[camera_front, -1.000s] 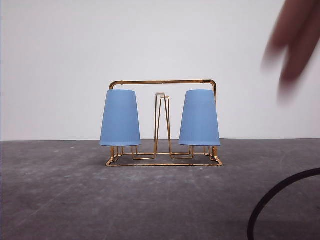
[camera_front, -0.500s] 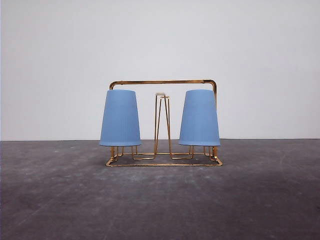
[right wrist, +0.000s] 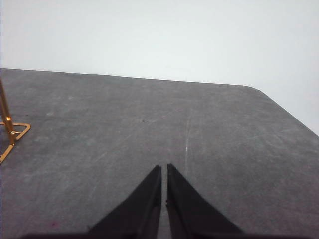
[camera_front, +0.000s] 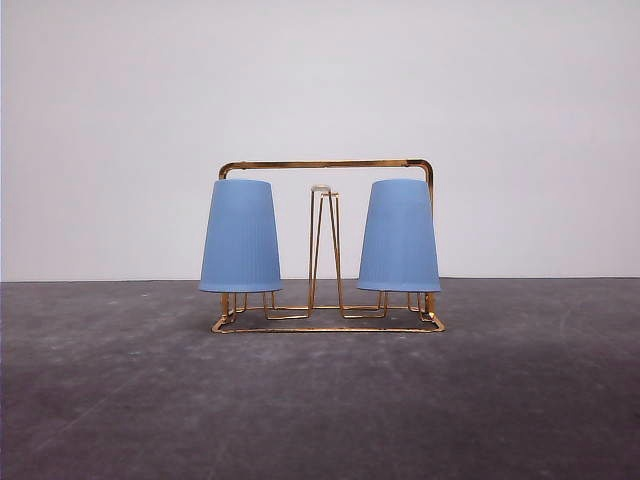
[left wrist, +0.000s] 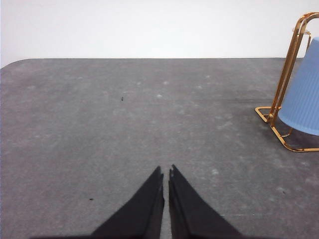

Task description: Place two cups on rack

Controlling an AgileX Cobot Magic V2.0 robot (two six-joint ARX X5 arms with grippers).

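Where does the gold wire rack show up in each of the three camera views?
Front view: the rack stands mid-picture on the grey table, a blue cup on each end.
Left wrist view: its end frame sits at the right edge, with one cup beside it.
Right wrist view: a corner of its base and one upright show at the left edge.
Shared landmark: the rack's base corner resting on the table.

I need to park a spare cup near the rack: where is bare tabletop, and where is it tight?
Bare tabletop runs wide in front of the rack, and to both sides of it out to the table's edges. It is crowded on the rack itself: the left cup and right cup sit upside down at its ends, leaving only the middle prong free between them.
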